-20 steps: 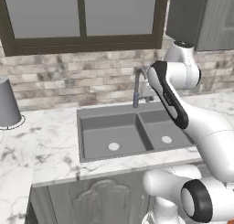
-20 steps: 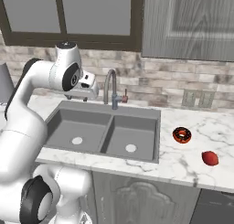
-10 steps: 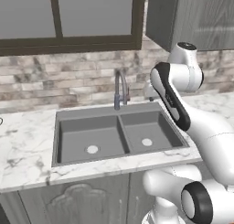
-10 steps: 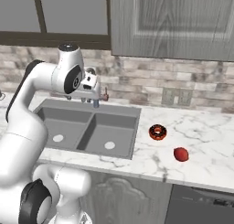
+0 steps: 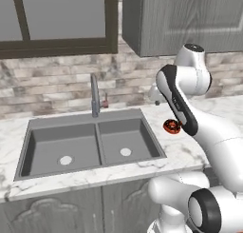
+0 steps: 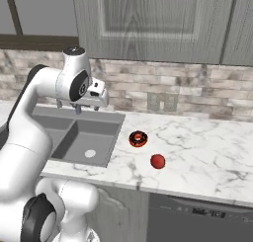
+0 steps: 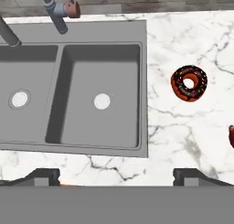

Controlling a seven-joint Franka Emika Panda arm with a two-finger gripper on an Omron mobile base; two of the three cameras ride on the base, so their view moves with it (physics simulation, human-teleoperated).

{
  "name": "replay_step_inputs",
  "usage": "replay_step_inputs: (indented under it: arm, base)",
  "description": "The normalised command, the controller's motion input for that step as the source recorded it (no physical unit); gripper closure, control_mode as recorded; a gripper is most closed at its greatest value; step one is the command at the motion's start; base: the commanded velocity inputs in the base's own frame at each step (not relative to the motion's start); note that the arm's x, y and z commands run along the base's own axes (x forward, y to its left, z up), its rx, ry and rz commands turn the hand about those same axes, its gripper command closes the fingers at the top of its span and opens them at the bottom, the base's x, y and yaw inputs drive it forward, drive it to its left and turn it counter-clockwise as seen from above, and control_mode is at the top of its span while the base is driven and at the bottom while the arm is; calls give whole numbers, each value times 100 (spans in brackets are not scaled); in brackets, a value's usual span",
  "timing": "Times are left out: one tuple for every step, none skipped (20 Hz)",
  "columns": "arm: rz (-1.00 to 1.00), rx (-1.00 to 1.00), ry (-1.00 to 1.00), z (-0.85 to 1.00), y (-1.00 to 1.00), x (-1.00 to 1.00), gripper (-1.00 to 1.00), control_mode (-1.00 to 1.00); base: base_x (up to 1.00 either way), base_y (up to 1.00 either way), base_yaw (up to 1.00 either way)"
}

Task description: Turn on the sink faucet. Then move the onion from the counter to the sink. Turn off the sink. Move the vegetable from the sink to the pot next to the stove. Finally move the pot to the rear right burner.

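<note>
My two-finger gripper spread wide, empty, above grey double-basin sink; dark sprinkled ring-shaped doughnut on white veined marble counter, small red ball nearby.

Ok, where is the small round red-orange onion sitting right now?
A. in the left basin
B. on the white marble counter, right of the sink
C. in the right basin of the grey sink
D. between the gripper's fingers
B: the small round red-orange onion lies on the white marble counter right of the grey double-basin sink, near a dark ring-shaped doughnut; both basins hold nothing but drains.
</note>
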Motion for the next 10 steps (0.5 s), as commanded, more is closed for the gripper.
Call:
replay_step_inputs:
  arm:
    - [0, 0, 0, 0, 0, 0, -100, 100]
    - [0, 0, 0, 0, 0, 0, -100, 100]
    - [0, 0, 0, 0, 0, 0, -100, 100]
    - [0, 0, 0, 0, 0, 0, -100, 100]
    - [0, 0, 0, 0, 0, 0, -100, 100]
    - [0, 0, 0, 0, 0, 0, -100, 100]
    - [0, 0, 0, 0, 0, 0, -100, 100]
    - [0, 0, 0, 0, 0, 0, -100, 100]
    - [0, 0, 0, 0, 0, 0, -100, 100]
    - [0, 0, 0, 0, 0, 0, -100, 100]
  base:
    - [31, -25, -6]
    - [35, -10, -7]
    - [38, 0, -7]
    - [40, 0, -7]
    - [41, 0, -7]
    - [43, 0, -6]
    - [43, 0, -6]
    - [46, 0, -6]
    - [43, 0, -5]
    - [40, 0, -5]
